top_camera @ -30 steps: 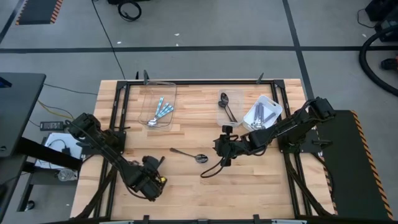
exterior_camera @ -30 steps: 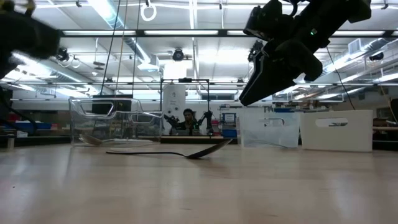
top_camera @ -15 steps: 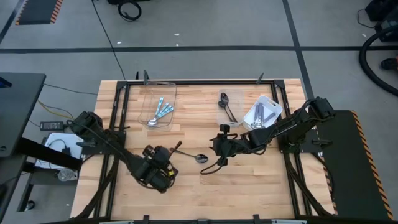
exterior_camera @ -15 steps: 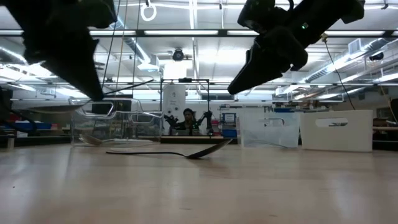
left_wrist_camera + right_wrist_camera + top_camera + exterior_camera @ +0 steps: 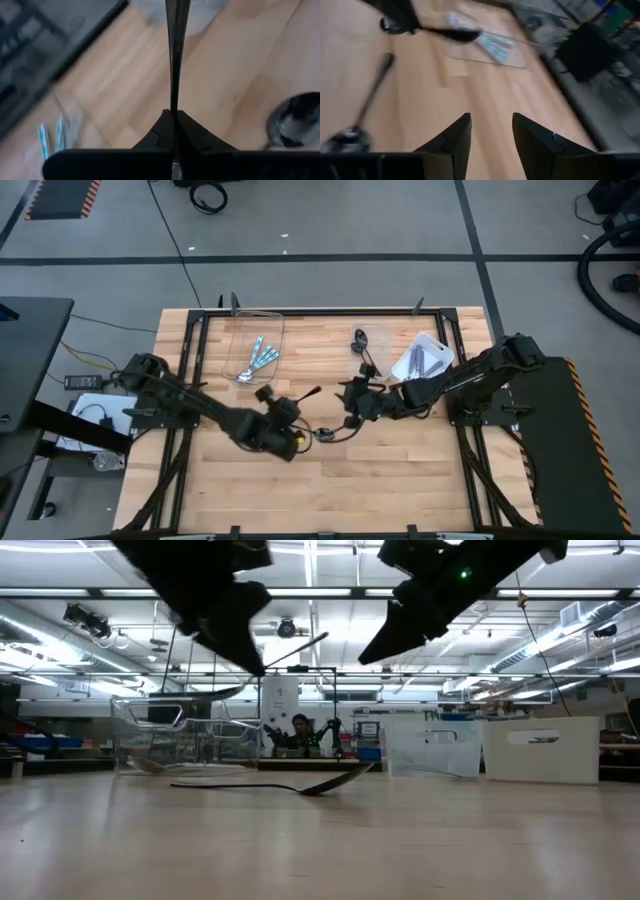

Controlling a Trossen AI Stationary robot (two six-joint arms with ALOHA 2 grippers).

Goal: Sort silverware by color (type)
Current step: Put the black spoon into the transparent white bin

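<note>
Sorting looks partly done. Blue-handled spoons (image 5: pixel 262 356) lie in the clear tray (image 5: pixel 240 340), dark ones (image 5: pixel 364 350) in a second clear tray; more cutlery sits in the white bin (image 5: pixel 437 348). The left hand (image 5: pixel 290 420) is clamped on a dark spoon (image 5: pixel 308 394) above mid-bench (image 5: pixel 400 480) — probably bound for the dark pile. The right hand (image 5: pixel 350 400) hovers close by, fingers apart, empty. One spoon (image 5: pixel 270 784) lies on the bench — left to sort.

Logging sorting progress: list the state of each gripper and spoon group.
Left gripper: shut on held dark spoon, raised in the air.
Right gripper: open, empty.
Loose spoon: lying flat, untouched.
Blue-handled spoons: lying in clear container.
</note>
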